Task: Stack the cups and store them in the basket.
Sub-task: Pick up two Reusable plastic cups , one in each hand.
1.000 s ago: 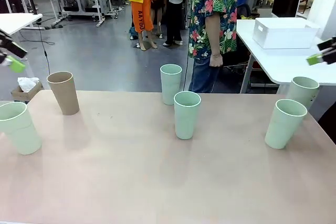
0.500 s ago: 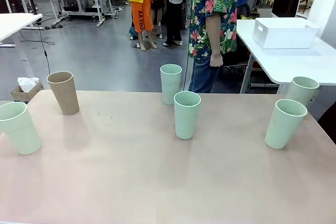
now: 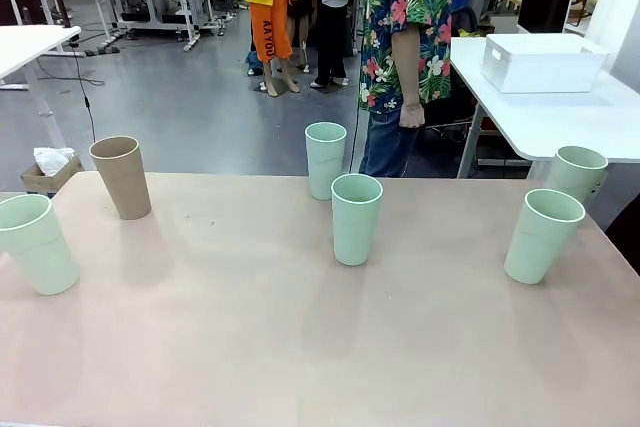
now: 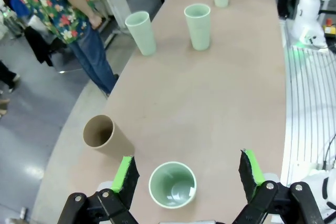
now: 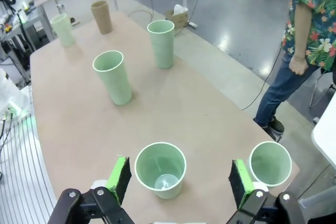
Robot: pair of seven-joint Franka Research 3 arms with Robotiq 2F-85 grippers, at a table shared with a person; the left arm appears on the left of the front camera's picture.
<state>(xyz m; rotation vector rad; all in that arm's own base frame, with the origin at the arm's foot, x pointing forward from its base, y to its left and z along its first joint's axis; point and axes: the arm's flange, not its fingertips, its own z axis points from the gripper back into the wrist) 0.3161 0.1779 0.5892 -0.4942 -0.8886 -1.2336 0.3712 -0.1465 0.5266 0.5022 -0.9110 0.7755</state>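
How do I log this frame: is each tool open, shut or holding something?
Left tool: open, holding nothing.
Right tool: open, holding nothing.

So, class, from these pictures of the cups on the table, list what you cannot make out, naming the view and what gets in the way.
- Inside of the basket: front view, its own walls hide the contents.
- Bottom of the cup nearest the right gripper: right wrist view, a pale spot too small to identify.
- Leftmost green cup: front view, clipped by the picture's left edge.
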